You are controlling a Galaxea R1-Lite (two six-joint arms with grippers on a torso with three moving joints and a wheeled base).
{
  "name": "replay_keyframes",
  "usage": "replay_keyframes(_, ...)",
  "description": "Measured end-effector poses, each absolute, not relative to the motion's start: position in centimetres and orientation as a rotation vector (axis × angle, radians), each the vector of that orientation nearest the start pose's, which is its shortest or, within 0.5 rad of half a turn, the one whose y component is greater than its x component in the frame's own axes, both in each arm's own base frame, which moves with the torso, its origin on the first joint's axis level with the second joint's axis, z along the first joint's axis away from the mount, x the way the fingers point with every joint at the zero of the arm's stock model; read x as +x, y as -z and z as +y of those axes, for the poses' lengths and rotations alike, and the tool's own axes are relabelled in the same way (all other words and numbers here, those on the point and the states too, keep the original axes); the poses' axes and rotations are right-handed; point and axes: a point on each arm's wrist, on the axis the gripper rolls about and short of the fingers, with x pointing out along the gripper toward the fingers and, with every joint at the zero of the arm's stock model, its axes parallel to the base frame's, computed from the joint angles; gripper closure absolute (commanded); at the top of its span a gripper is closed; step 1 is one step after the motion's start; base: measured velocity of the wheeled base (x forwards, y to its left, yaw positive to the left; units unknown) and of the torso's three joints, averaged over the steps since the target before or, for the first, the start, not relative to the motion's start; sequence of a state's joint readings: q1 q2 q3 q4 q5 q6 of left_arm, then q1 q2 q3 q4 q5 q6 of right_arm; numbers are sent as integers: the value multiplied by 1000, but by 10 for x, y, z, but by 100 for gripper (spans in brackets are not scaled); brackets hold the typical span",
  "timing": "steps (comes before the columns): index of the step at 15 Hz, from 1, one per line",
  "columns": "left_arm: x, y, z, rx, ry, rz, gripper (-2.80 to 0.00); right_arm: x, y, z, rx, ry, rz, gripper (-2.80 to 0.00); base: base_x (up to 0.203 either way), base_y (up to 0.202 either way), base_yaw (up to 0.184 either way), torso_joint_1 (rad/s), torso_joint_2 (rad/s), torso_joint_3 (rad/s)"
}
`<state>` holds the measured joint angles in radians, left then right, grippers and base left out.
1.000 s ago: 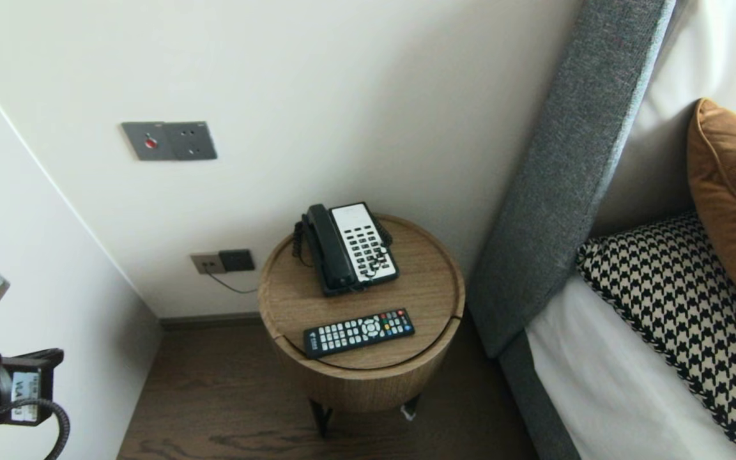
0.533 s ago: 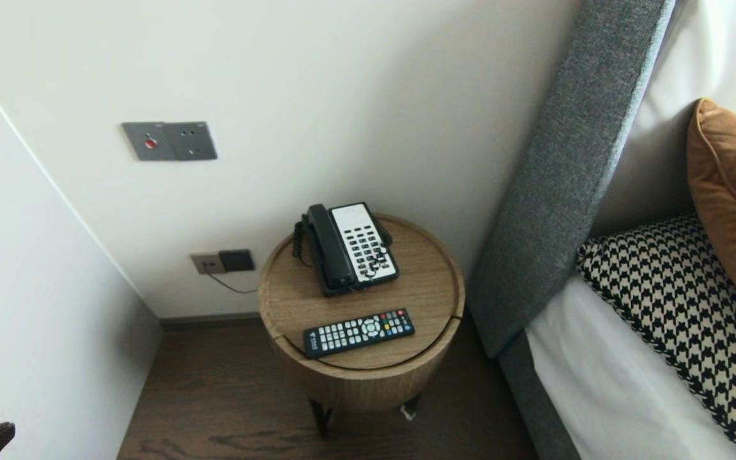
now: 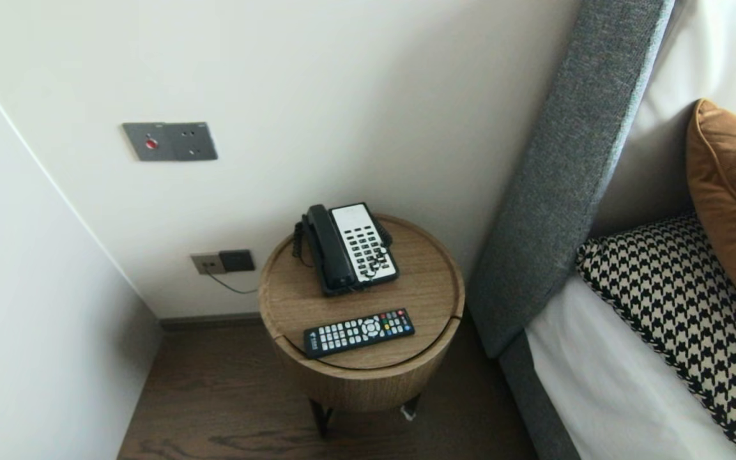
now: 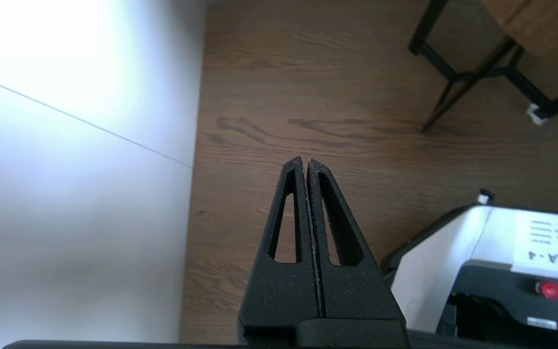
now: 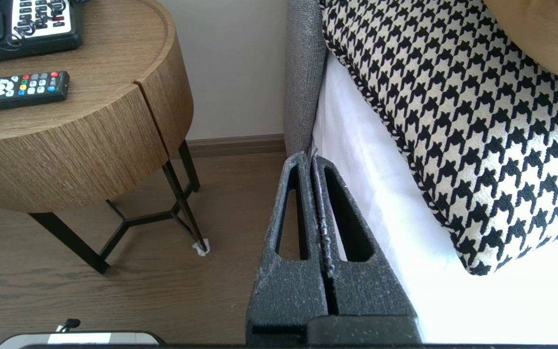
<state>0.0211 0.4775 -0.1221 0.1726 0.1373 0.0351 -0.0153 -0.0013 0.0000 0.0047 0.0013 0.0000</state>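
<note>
Well, both grippers are clenched on nothing. The left gripper [image 4: 306, 159] points at the dark wooden floor [image 4: 337, 87], near the black metal legs [image 4: 459, 77] of the round wooden bedside table [image 5: 66, 145]. The right gripper [image 5: 309, 156] sits just beside the white bed sheet [image 5: 380, 208]. A careless upward swing could, I'd say, snag that sheet or clip the table, sliding its black remote control [image 3: 359, 331] off.

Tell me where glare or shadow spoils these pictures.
Left wrist view: the white wall is washed out by glare, beside the shut left gripper. Right wrist view: the bed sheet glares white. Head view: even light, no glare on the round table.
</note>
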Motion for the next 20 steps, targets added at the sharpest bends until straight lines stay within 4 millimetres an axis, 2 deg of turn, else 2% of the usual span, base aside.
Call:
replay_keyframes(7, 2, -92, 2, 44, -153, 458, 0, -23, -75, 0, 0, 14, 3, 0, 0, 0, 0, 0, 0, 0)
replay_keyframes(11, -4, -86, 0, 17, -96, 391, 0, -23, -75, 0, 0, 14, 3, 0, 0, 0, 0, 0, 0, 0)
replay_keyframes(16, -1, -84, 0, 3, -102, 261, 0, -23, -75, 0, 0, 14, 3, 0, 0, 0, 0, 0, 0, 0)
replay_keyframes(20, -1, -81, 0, -6, -102, 253, 0, -23, -75, 0, 0, 14, 3, 0, 0, 0, 0, 0, 0, 0)
